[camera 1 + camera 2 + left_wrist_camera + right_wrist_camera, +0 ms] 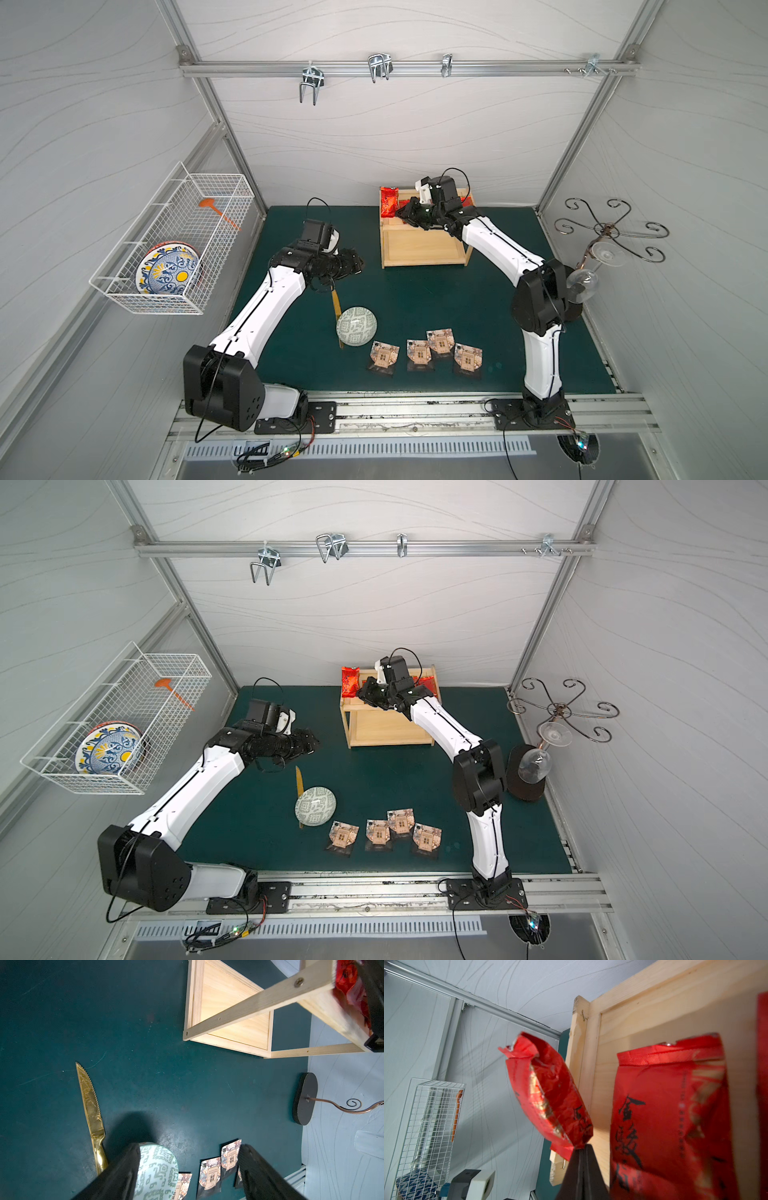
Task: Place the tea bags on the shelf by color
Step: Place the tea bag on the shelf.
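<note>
Pinching red tea bag (548, 1095): right gripper (581, 1148) | shelf (424, 262) top: other red bags (670, 1105) | left gripper (188, 1148): apart

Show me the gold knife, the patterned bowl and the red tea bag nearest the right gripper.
gold knife (91, 1101), left wrist view, middle of blade.
green-patterned bowl (356, 326), a top view, its centre.
red tea bag (548, 1093), right wrist view, crumpled middle.
</note>
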